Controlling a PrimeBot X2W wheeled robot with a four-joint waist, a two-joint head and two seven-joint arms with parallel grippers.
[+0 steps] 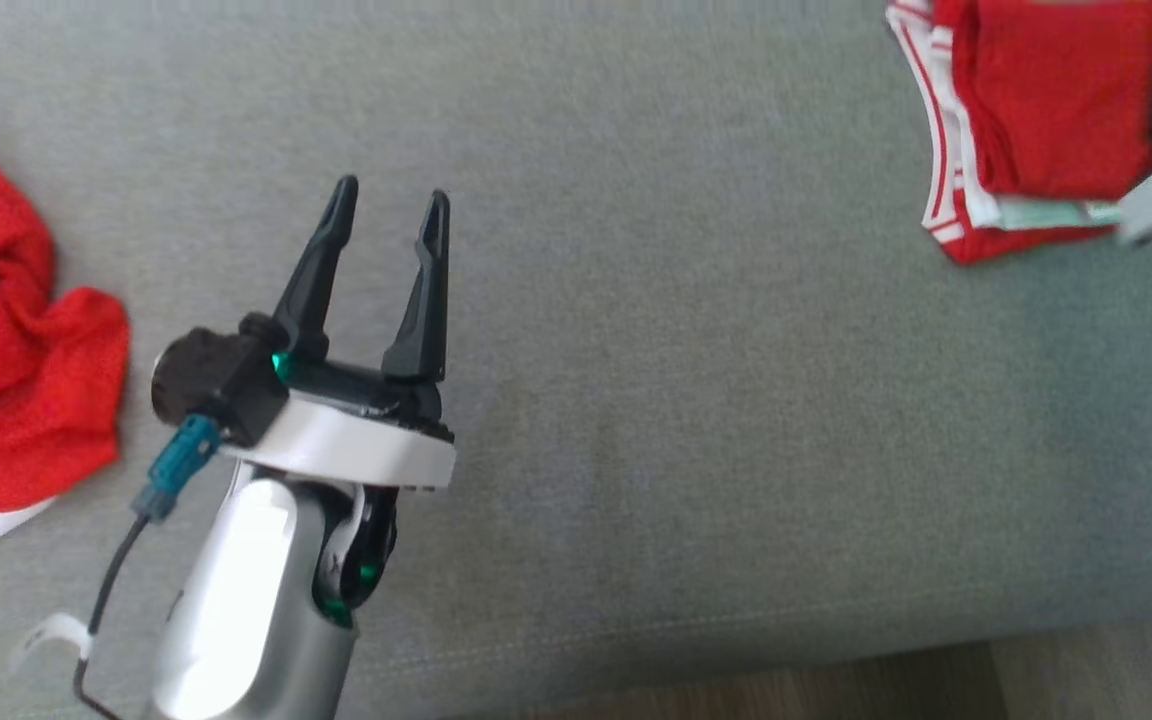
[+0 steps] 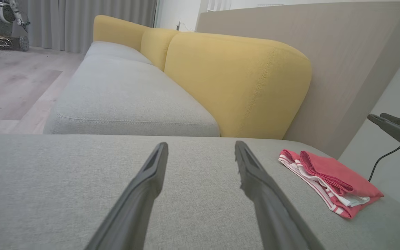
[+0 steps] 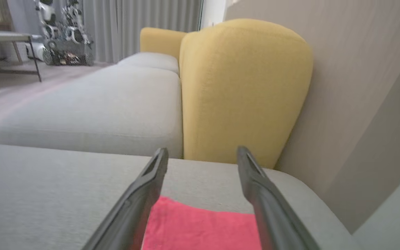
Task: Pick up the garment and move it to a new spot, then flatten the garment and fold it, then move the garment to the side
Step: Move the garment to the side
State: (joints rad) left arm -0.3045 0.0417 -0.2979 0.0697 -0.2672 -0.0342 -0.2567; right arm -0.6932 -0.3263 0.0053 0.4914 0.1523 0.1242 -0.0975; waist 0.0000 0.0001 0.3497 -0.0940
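- The grey sofa seat spans the head view.
- A crumpled red cloth lies on the seat at the far left.
- The folded red garment, white-striped along one edge, lies at the seat's far right.
- Left gripper hovers over bare seat, jaws spread, empty.
- Right gripper hangs above the garment, jaws spread, holding nothing.

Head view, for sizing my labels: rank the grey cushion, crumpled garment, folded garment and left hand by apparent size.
1. Grey cushion.
2. Crumpled garment and folded garment: alike, both cut off by the frame.
3. Left hand, though it sits nearer the camera.
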